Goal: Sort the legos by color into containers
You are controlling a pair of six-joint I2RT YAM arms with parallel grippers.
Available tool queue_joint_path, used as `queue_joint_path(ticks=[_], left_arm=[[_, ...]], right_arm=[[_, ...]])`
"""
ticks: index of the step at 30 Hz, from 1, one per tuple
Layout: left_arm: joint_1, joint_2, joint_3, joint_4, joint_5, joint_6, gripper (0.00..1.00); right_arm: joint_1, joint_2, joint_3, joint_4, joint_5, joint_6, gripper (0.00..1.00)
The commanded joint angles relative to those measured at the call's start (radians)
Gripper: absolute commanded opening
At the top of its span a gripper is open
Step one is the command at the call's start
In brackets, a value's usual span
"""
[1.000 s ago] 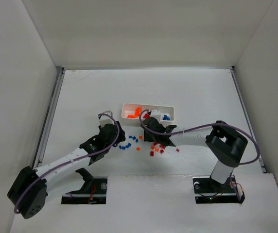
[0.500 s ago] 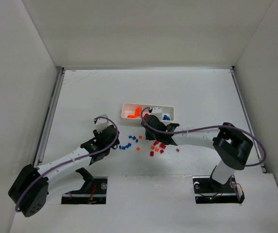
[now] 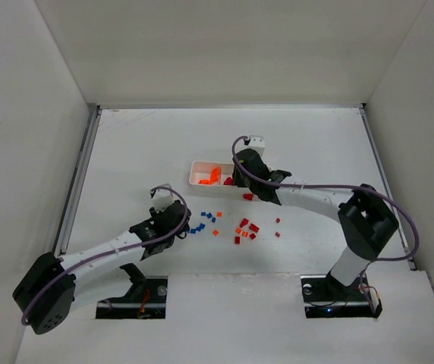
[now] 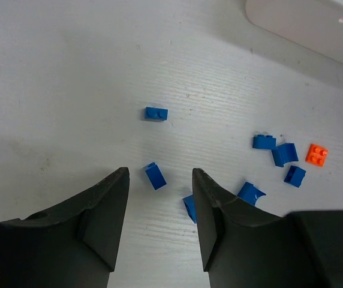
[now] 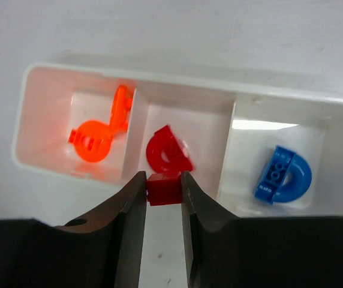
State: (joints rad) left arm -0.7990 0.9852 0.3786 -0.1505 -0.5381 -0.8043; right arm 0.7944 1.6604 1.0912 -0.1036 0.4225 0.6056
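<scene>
Hanging at the near wall of the long white 3-compartment plastic tray [image 5: 177, 72], a small red plastic brick [image 5: 163, 188] is clamped in the right gripper [image 5: 164, 189]. If released early, it could be dropped outside. The left gripper [image 4: 158, 198] is spread over a small blue plastic brick [image 4: 155, 176].

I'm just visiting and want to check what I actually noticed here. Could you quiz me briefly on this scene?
1. True or false: the right end effector grips a red brick.
2. What colour is the arch piece in the middle compartment of the tray? A blue, B red, C orange.
3. Fill in: the open left end effector hangs over loose ___ bricks.
Key: 1 true; 2 B; 3 blue.
</scene>
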Motion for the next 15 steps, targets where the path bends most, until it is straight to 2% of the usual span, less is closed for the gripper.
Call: queue_joint_path(ticks=[1, 3, 5, 8, 11, 15], left_arm=[[-0.007, 0.02, -0.021, -0.003, -0.029, -0.033, 0.43], [-0.007, 0.03, -0.023, 0.002, -0.034, -0.035, 0.42], [-0.007, 0.039, -0.024, 0.009, -0.043, -0.035, 0.4], [-0.013, 0.052, -0.026, 0.017, -0.046, -0.033, 0.39], [-0.019, 0.069, -0.026, 0.034, -0.046, -0.033, 0.35], [-0.021, 0.089, -0.03, 0.06, -0.046, -0.021, 0.32]], right_arm=[[-0.016, 0.041, 0.055, 0.085, 0.005, -0.029, 0.37], [-0.021, 0.042, 0.05, 0.107, 0.009, -0.021, 0.52], [-0.017, 0.03, 0.029, 0.134, 0.009, -0.021, 0.59], [-0.011, 0.009, -0.004, 0.156, 0.013, -0.02, 0.59], [0.03, -0.017, -0.043, 0.17, 0.007, -0.007, 0.52], [0.099, -0.03, -0.076, 0.179, 0.015, -0.009, 0.5]])
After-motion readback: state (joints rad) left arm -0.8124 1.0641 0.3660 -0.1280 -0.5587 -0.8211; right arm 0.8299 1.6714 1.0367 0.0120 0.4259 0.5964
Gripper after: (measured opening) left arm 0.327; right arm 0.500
